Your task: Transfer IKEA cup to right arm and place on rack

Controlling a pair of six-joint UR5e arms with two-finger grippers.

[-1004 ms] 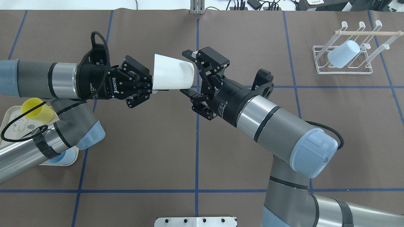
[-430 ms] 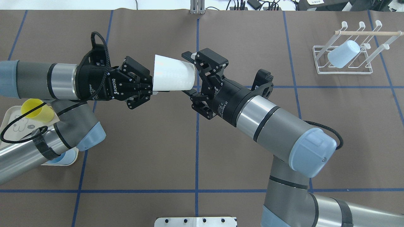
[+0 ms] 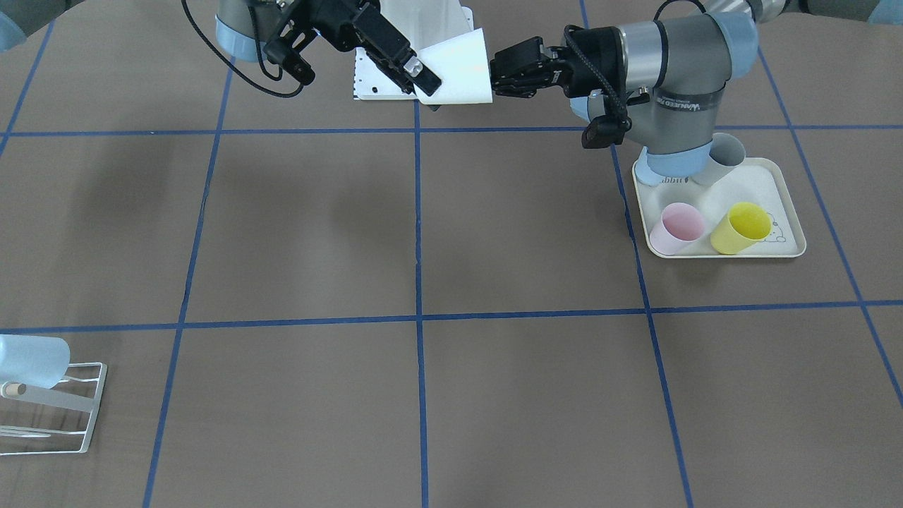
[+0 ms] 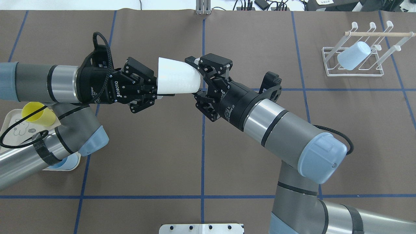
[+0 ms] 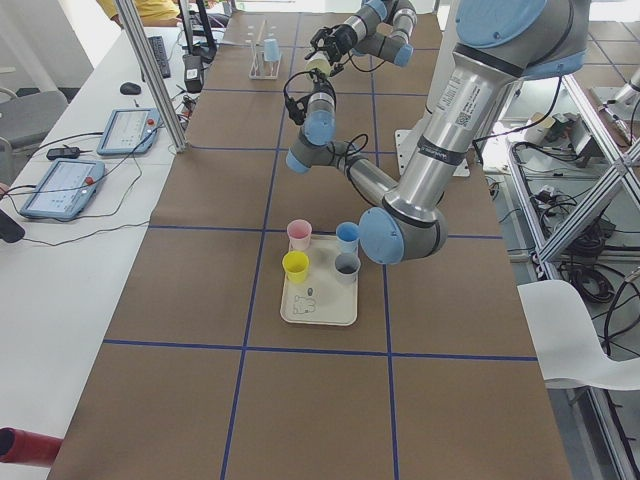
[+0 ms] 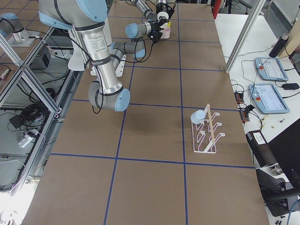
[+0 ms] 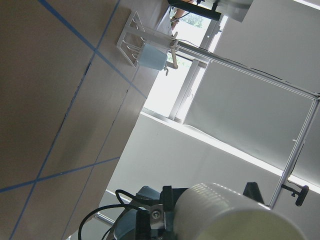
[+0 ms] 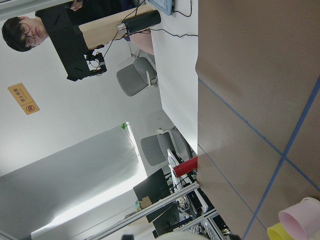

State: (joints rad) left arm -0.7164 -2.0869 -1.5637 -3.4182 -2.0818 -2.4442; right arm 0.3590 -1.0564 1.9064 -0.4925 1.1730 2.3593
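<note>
Right gripper [image 4: 194, 77] astride cup [image 4: 175, 77] base

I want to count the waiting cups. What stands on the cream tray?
Four cups stand on the tray: a pink cup, a yellow cup, a blue cup and a grey cup. In the front-facing view the left arm covers the blue cup.

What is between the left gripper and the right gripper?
The white cup, in midair: the left gripper holds its rim, and the right gripper has a finger on either side of its base. The overhead view shows it.
</note>
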